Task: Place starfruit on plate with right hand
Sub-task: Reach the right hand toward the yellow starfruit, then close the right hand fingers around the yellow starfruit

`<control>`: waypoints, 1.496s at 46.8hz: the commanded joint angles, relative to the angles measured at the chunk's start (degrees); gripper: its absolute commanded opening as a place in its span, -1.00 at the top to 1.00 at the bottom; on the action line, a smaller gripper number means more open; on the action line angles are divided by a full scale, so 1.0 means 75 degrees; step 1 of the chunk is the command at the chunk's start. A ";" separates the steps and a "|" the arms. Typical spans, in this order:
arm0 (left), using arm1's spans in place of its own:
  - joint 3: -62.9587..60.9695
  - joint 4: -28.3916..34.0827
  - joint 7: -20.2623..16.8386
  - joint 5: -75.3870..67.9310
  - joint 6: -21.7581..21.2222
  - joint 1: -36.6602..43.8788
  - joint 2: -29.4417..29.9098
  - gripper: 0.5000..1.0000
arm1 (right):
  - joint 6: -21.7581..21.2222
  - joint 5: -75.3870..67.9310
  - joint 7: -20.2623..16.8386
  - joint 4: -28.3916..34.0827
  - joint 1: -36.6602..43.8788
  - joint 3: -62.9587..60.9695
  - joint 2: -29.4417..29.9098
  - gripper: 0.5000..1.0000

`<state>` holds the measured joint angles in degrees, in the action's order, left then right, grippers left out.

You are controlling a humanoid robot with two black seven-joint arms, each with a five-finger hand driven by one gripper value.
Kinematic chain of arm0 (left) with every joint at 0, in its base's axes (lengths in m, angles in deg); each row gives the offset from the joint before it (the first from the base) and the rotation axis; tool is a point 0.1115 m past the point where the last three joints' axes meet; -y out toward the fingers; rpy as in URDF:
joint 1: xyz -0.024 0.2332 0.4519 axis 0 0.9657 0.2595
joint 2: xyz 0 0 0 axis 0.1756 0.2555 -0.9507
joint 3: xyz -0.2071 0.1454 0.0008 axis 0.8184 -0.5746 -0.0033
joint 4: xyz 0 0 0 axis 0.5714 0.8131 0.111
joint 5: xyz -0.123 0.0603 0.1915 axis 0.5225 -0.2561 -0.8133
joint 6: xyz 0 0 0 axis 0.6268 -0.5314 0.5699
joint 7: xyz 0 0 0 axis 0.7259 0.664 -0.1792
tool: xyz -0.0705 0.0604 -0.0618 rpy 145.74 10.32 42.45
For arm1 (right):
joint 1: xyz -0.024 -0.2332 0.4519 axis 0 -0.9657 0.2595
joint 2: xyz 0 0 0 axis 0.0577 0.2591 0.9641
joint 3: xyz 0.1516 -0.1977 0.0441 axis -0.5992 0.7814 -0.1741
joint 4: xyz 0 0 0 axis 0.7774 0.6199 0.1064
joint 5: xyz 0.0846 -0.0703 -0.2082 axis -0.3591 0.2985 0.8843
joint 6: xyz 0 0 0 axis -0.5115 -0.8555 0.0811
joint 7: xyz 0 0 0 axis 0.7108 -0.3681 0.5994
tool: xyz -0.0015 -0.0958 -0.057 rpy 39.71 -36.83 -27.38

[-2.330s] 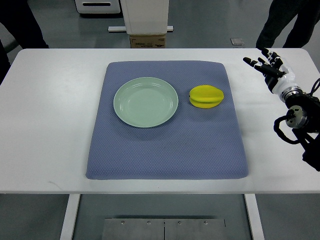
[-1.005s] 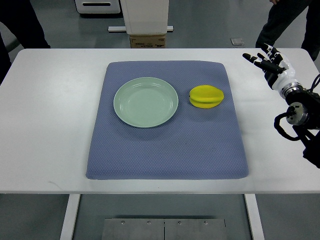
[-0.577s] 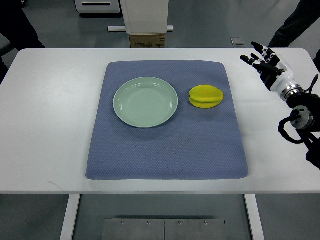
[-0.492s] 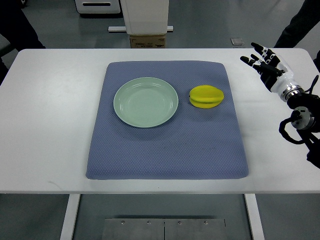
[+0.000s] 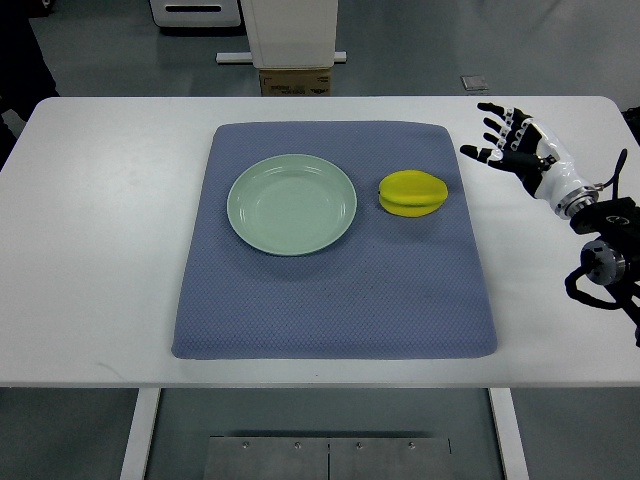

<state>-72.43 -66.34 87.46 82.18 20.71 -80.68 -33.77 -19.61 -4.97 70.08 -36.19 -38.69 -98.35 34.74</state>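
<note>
My right hand [image 5: 512, 147]: black fingers with white segments, black palm. White rounded forearm shell behind it, then a silver metal wrist ring, dark grey joint housing, black cables looping near the picture's right edge.

No text, label, brand, number or sign can be read on anything in view.

The mat [image 5: 335, 260] lies on the table [image 5: 90, 250]. On the mat, the plate [image 5: 291, 204] sits left of centre — the starfruit [image 5: 413, 193] just beside it on the right, apart. The right hand [image 5: 515, 148] hovers right of the mat — beyond the starfruit.
</note>
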 commanded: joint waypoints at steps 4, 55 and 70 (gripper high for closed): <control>0.0000 0.0000 -0.0001 -0.0012 0.0000 0.0000 0.0000 -1.00 | 0.0084 0.0583 0.0230 0.0089 0.0220 0.0644 -0.0011 -1.00; 0.0000 0.0000 -0.0001 0.0000 0.0000 0.0000 0.0000 -1.00 | 0.1959 0.1217 0.0617 0.0042 0.1076 0.3903 0.0470 -0.94; 0.0000 0.0000 -0.0012 0.0000 0.0000 0.0000 0.0000 -1.00 | 0.1971 0.1217 0.0547 0.0019 0.1087 0.3926 0.0482 -0.73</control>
<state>-72.43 -66.34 87.45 82.16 20.71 -80.68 -33.77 -4.88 4.16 74.18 -35.96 -30.52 -68.90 38.31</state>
